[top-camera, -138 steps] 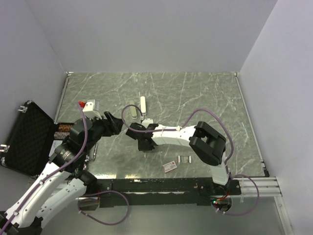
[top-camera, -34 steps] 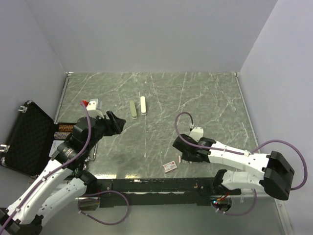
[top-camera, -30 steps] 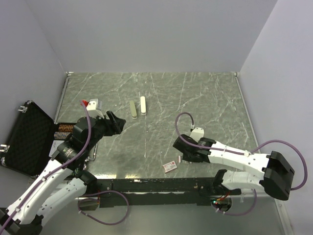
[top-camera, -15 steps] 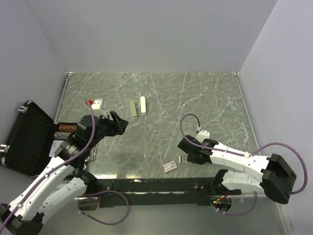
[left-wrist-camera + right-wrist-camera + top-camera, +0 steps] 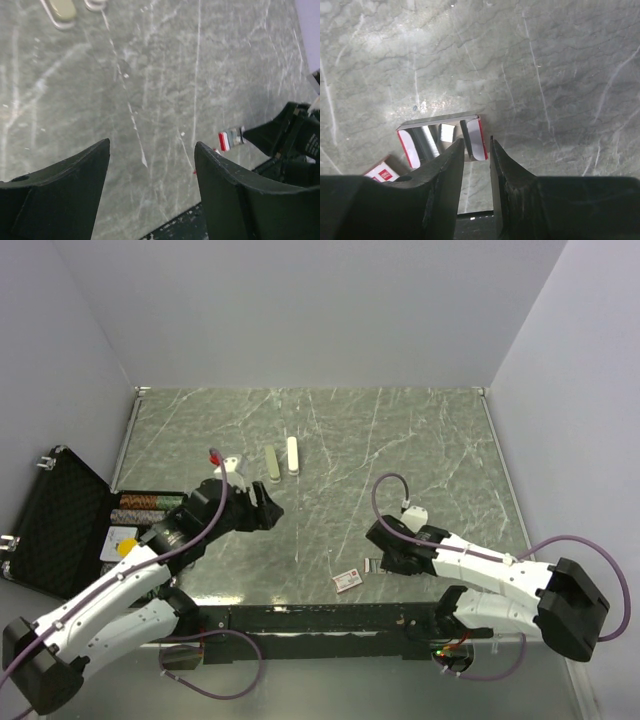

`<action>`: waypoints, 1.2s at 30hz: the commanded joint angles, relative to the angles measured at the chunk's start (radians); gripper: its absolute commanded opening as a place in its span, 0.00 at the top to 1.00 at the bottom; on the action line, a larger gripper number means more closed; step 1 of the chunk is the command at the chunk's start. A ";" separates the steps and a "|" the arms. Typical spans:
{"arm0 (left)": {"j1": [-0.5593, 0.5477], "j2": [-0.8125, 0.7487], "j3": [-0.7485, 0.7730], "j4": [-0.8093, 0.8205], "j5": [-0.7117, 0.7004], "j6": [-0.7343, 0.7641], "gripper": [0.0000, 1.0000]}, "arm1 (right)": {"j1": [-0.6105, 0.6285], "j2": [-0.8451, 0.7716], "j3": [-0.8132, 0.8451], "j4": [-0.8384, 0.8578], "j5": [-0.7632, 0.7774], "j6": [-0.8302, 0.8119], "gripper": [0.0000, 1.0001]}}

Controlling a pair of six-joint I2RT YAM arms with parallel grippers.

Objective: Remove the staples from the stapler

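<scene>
The staples (image 5: 426, 141), seemingly lying lengthwise just ahead-left of the right gripper (image 5: 476, 140), are being hovered over with jaws narrowed, while the left gripper (image 5: 152, 145) is being held wide, well apart.

The left arm reaches forward over the tabletop (image 5: 400, 440), the left gripper (image 5: 151, 145) tilted down with jaws spread wide. The right arm stretches low, the right gripper (image 5: 476, 141) pointing down, jaws nearly together.
</scene>
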 commanded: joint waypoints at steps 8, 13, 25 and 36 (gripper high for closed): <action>-0.251 0.120 -0.085 0.065 -0.091 -0.204 0.36 | -0.005 -0.055 -0.003 -0.027 0.031 0.004 0.66; -0.379 0.213 -0.096 0.078 -0.141 -0.269 0.38 | -0.005 -0.055 -0.005 -0.041 0.042 0.012 0.66; -0.515 0.434 -0.059 0.168 -0.134 -0.307 0.39 | -0.006 -0.070 -0.046 -0.015 0.028 0.030 0.66; -0.526 0.545 -0.020 0.217 -0.091 -0.284 0.44 | -0.006 -0.064 -0.054 0.022 0.014 0.026 0.67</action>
